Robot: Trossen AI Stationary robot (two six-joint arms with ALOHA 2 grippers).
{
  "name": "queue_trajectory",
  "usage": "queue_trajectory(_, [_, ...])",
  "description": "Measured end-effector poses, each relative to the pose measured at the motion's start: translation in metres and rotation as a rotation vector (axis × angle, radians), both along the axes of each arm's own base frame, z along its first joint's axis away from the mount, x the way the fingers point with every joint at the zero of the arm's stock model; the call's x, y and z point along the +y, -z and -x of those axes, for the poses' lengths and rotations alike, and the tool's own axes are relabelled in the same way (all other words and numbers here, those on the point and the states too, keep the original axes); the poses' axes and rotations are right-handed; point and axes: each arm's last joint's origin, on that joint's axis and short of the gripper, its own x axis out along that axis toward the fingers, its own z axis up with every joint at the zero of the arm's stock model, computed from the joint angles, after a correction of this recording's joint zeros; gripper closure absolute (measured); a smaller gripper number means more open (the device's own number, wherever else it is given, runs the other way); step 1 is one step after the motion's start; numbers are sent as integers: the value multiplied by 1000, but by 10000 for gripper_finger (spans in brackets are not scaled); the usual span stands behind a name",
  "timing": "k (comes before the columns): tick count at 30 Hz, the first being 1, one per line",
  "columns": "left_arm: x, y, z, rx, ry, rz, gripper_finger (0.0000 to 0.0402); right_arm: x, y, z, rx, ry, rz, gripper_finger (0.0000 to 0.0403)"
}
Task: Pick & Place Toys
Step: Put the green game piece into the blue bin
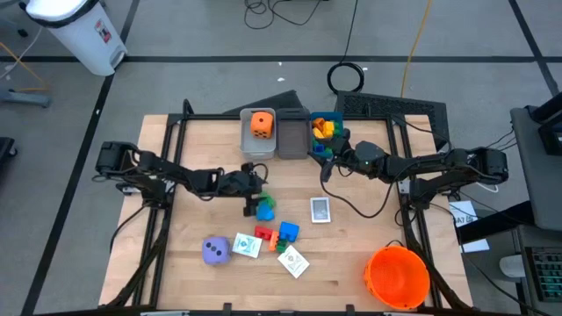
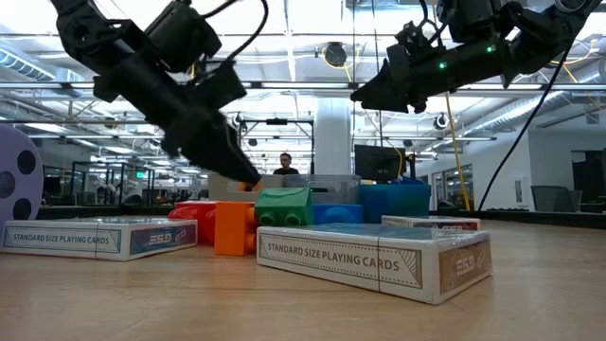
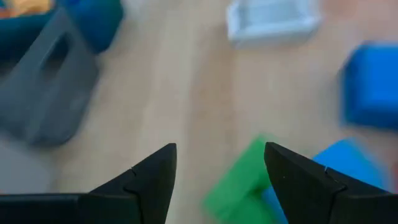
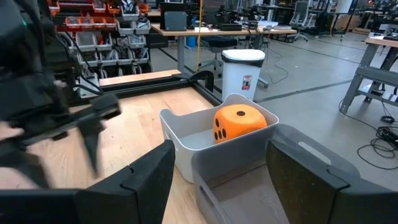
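We look down on the wooden counter (image 1: 351, 263). Our left pincer (image 1: 256, 186) sits near the middle of it, with its two fingers spread apart and nothing between them. Right under it, toward 6 o'clock, lie a green block (image 1: 252, 209) and a blue block (image 1: 266, 209), touching each other. From the wrist we see the green block (image 3: 239, 180) just ahead of the open fingers.

Our right pincer (image 1: 327, 156) is up toward 12 o'clock, over the bin (image 1: 321, 149) that holds yellow, orange and blue blocks (image 1: 325, 128). Its fingers are apart too, and it holds nothing.

The orange die (image 1: 261, 123) sits in the light grey bin (image 1: 247, 139) at 12 o'clock. A darker bin (image 1: 290, 140) stands between those two bins.

A white card (image 1: 320, 210) lies at about 3 o'clock from the green block. Toward 6 o'clock we see the purple die (image 1: 216, 251), a card (image 1: 247, 245), a red block (image 1: 264, 234), another blue block (image 1: 288, 232) and one more card (image 1: 293, 262). The big orange bucket (image 1: 397, 276) stands at 5 o'clock.
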Motion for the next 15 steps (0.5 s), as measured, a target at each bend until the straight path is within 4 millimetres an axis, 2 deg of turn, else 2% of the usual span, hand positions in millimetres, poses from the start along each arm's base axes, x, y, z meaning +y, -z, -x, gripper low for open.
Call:
queue_trajectory(3, [4, 6, 1, 51, -68, -76, 159, 0, 0, 0, 0, 0, 0, 161])
queue_trajectory(8, [0, 16, -1, 72, 74, 37, 179, 0, 0, 0, 0, 0, 0, 161])
queue_trajectory(15, [2, 21, -9, 15, 49, 27, 205, 0, 0, 0, 3, 0, -1, 161])
